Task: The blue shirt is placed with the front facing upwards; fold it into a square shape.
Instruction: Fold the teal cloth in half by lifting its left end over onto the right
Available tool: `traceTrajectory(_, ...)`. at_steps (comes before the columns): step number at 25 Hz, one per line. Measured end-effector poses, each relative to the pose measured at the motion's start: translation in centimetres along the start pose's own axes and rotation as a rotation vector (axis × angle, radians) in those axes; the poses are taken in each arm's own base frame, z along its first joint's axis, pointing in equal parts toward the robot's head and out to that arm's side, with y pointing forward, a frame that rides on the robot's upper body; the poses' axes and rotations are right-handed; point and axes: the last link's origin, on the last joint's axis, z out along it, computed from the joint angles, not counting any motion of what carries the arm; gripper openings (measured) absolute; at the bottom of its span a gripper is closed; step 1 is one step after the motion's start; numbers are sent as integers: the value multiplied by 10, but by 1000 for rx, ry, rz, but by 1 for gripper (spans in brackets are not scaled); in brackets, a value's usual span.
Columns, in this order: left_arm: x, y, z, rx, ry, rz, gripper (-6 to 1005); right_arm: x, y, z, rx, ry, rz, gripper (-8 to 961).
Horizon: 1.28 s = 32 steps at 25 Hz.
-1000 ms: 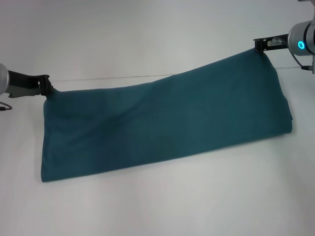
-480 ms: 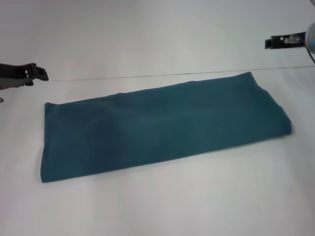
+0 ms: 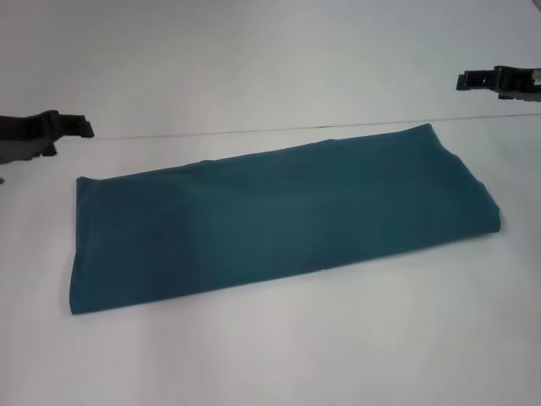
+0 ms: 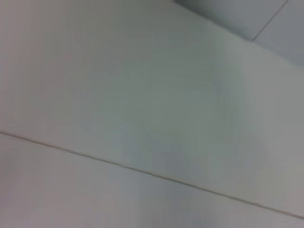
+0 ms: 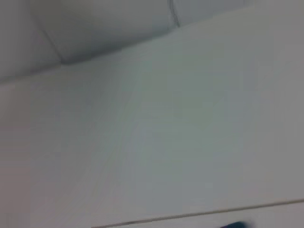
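spread flat on the table, the blue shirt, folded into a long band running from near left to farther right. beyond its left end, up off the cloth and apart from it, the left gripper. past its far right corner, likewise clear of the cloth, the right gripper. behind the band, a seam across the table.

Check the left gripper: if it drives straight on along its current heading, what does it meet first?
The table top. The left gripper points down and sideways toward the right gripper, above and behind the blue shirt, so it probably meets the table behind it; depth is hard to judge.
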Motion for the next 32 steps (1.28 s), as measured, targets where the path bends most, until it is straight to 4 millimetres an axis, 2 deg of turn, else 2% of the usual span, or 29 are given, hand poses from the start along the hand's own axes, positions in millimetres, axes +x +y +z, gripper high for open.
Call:
traceTrajectory(4,-14,-3,-12,-100,0,-92,716,16,-1,-31,-223,-31,95,770)
traceTrajectory(7,-37,-13,-21,-191,-37,-204,712,31,-5,-51,-368,-23,151,860)
traceTrajectory(12,-66,-32,-29,-242,-71,-323,708,54,-12,-70,-481,23,194,865)
traceTrajectory(15,-82,-43,-29,-235,-90,-354,707,62,-18,-73,-502,20,214,866)
traceTrajectory(19,-97,-48,-19,-221,-92,-401,707,68,-21,-71,-507,23,225,866)
traceTrajectory(32,-108,-53,10,-112,-2,-405,707,81,-16,-61,-523,47,235,866)
